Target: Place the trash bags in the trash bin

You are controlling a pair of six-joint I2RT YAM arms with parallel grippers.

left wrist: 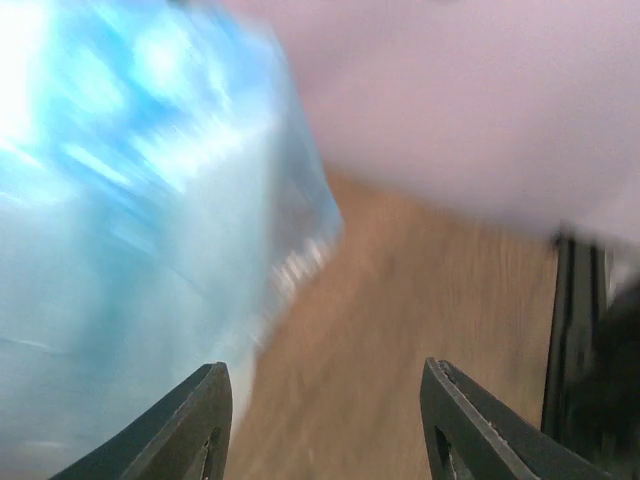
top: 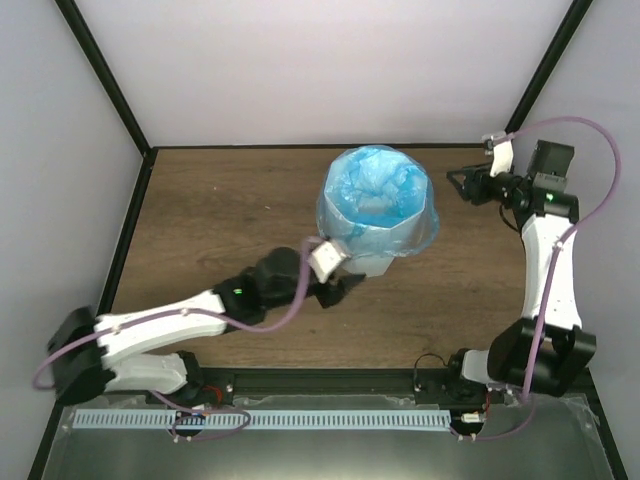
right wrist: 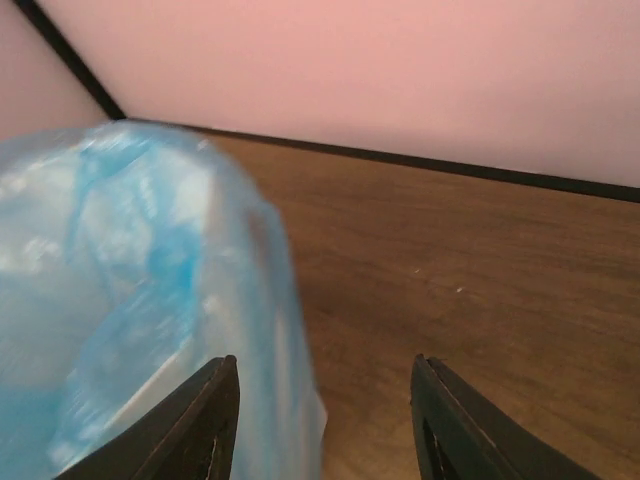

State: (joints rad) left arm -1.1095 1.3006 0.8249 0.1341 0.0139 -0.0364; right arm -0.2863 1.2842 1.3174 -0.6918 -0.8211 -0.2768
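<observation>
Nearly done: trash bag (top: 380, 195) lines trash bin (top: 374, 263), skirt over rim (tidying left, likely). Your left gripper (top: 348, 286) at bin's 7 o'clock, right gripper (top: 457, 182) at 3, both agape, empty.

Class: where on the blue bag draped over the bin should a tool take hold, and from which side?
Pinch the loose skirt of the bag hanging outside the bin rim, from the right: it flares off the wall there, and the open right tool faces it.
</observation>
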